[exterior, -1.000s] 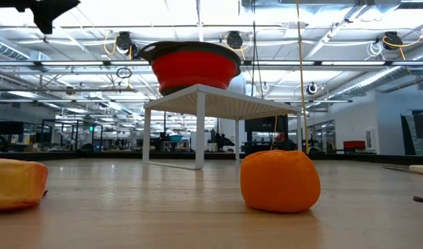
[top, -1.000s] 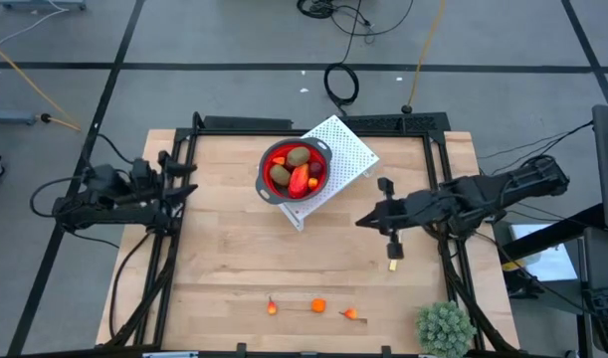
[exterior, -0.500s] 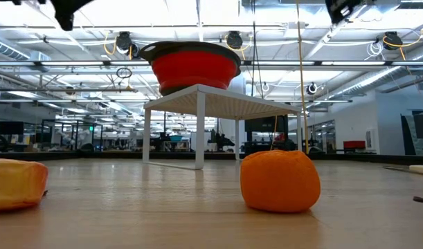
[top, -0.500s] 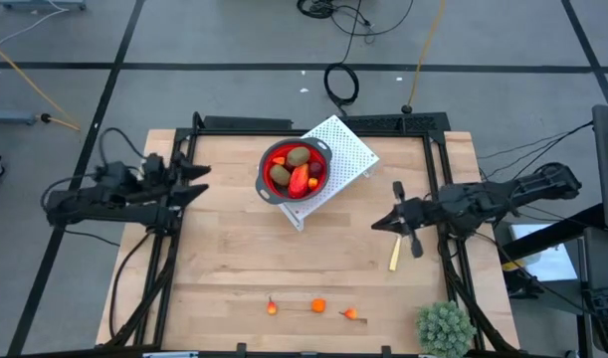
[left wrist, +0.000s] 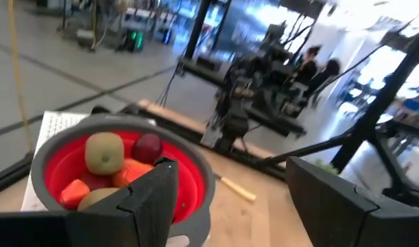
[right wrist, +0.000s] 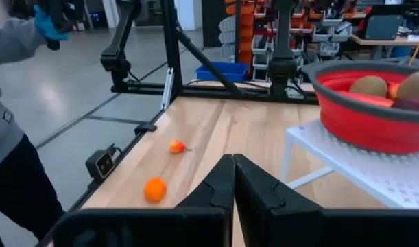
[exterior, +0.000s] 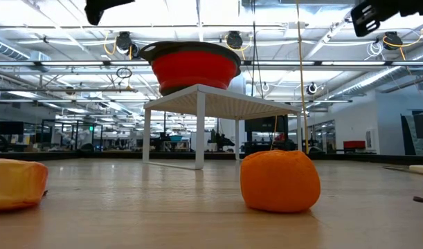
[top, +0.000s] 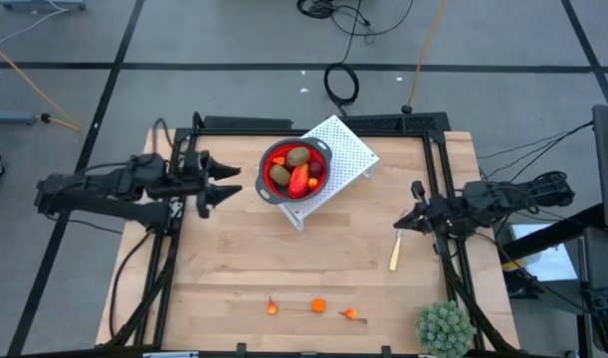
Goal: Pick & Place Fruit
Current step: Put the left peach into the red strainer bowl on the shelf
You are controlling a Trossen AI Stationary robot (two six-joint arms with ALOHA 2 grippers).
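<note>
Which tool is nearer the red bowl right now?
Left. The left tool hovers open just beside the red bowl; the right tool sits shut farther off, near the table's right edge.

A knife with a pale yellow handle [top: 394,255] is seen lying on the wooden counter [top: 234,268]; a spiky green plant ball [top: 445,329] is perched at the corner; a coiled cable [top: 342,84] is spotted on the floor.

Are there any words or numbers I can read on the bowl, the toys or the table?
None: no words or numbers can be read.
The red bowl, the white rack under it and the orange fruit on the table look plain.
Bins and screens in the room behind are too blurred to read.
</note>
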